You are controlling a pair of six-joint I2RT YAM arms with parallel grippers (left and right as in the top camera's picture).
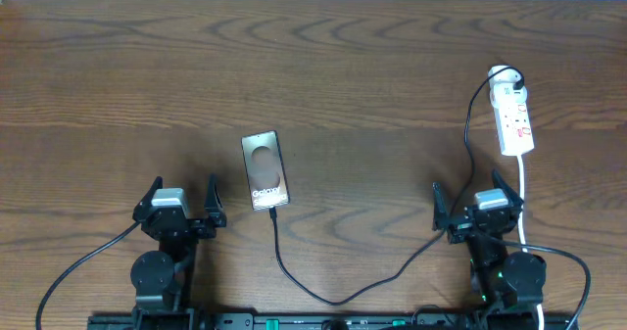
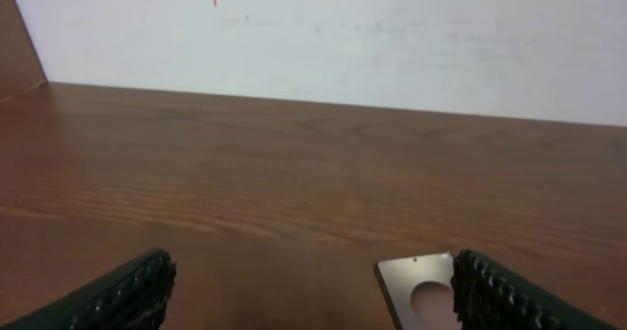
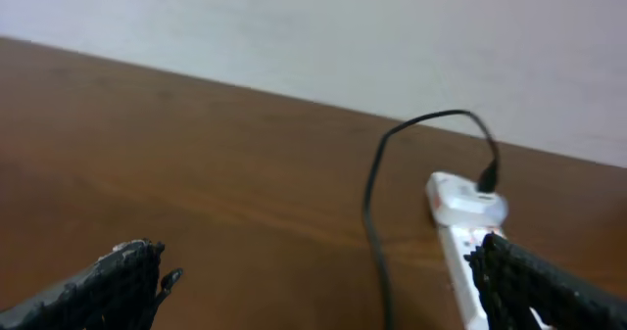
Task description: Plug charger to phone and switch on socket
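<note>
The phone [image 1: 264, 169] lies flat mid-table, its screen showing a pale oval and white lettering; its top corner shows in the left wrist view [image 2: 416, 286]. The black charger cable [image 1: 392, 271] runs from the phone's near end, curves along the front and rises to the white socket strip [image 1: 513, 119] at the right, where it meets the white plug. The cable tip sits at the phone's bottom edge [image 1: 270, 211]. My left gripper [image 1: 181, 208] is open and empty, left of the phone. My right gripper [image 1: 475, 205] is open and empty, in front of the socket [image 3: 460, 222], with the cable [image 3: 374, 222] between its fingers' view.
A white cord [image 1: 524, 198] runs from the socket toward the front edge past my right arm. A pale wall [image 2: 343, 26] stands behind the table's far edge.
</note>
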